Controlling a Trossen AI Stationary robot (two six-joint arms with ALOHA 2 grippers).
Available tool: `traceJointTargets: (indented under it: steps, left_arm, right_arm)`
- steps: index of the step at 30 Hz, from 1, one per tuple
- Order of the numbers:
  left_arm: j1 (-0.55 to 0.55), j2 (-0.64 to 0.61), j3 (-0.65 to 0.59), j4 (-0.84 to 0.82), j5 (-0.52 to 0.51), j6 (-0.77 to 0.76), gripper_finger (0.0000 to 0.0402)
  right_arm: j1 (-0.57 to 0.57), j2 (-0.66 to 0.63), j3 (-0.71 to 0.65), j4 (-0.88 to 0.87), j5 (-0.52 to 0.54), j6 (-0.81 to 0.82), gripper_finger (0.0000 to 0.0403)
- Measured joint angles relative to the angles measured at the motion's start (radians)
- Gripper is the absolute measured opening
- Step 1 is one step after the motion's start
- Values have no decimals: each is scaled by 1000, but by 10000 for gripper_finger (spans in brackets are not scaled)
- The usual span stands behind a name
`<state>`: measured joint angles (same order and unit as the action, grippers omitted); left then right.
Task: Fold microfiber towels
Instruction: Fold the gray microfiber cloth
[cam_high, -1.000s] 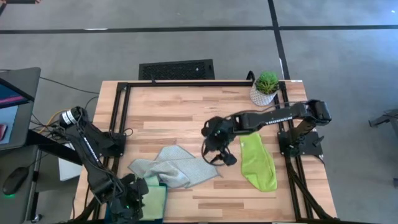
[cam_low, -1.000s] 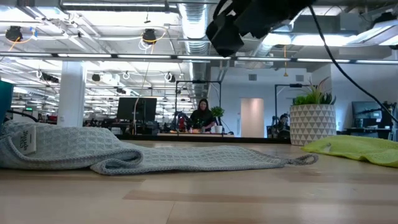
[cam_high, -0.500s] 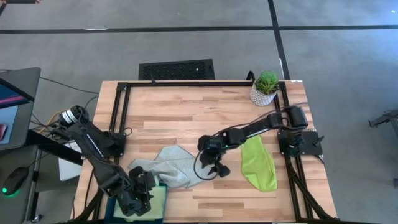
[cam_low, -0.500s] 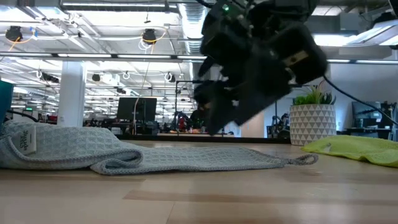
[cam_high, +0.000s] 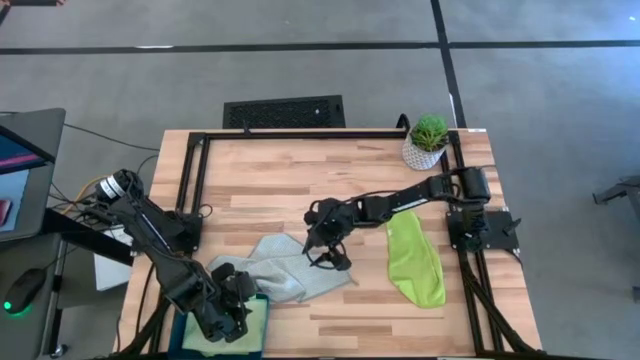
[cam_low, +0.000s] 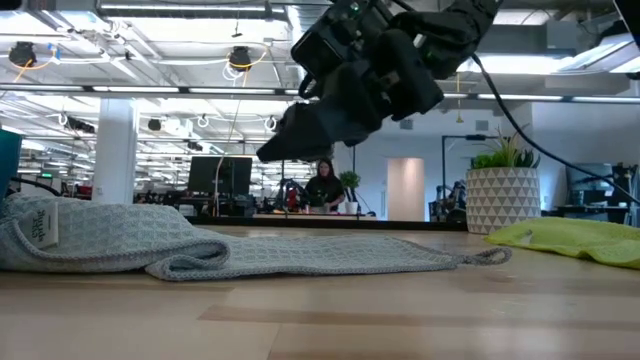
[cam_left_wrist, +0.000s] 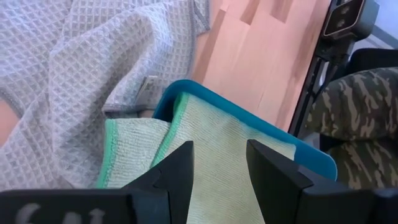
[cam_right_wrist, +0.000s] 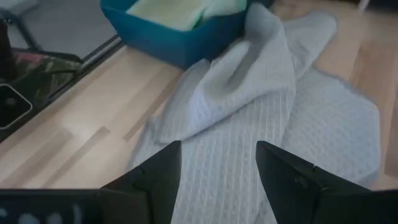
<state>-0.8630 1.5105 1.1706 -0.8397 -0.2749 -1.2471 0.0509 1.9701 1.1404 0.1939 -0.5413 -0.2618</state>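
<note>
Your right gripper (cam_high: 322, 257) hung with its fingers spread wide and holding nothing, just above the right-hand part of the pale grey-green towel (cam_high: 283, 268), a little below the centre of the high frame. In the low view that gripper (cam_low: 300, 130) sat in the upper middle of the frame, clear of the cloth, and the towel (cam_low: 230, 250) lay rumpled along the wooden table (cam_low: 400, 320), bunched higher at the left edge. Its own wrist camera looked between the two parted fingers (cam_right_wrist: 292, 171) onto the waffle weave of the towel (cam_right_wrist: 249, 130), with the teal bin (cam_right_wrist: 180, 37) at the top of that frame.

Your left gripper (cam_high: 228, 312) was at the lower left of the high frame, over the teal bin (cam_high: 252, 299), and its fingers (cam_left_wrist: 177, 168) stood apart with nothing between them. Beneath them in the bin (cam_left_wrist: 249, 121) lay a pale green towel with a brighter green hem (cam_left_wrist: 205, 155), and the grey-green towel (cam_left_wrist: 93, 74) draped against the bin's rim.

The lime green towel (cam_high: 415, 262) lay folded in a long strip at the right of the high frame, well apart from the grey-green one. A potted plant (cam_high: 427, 141) stood at the table's upper right corner.
</note>
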Motion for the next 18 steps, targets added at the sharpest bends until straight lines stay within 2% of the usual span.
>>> traceJointTargets:
  steps: [6, 18]
  left_arm:
    - [15, 0, 0, 1, -1, 6, 140]
    - [29, 0, 0, 0, -2, 6, 140]
  right_arm:
    - [8, 101, 26, 92, 0, 0, 230]
    - [-25, 262, 166, 70, 16, 39, 230]
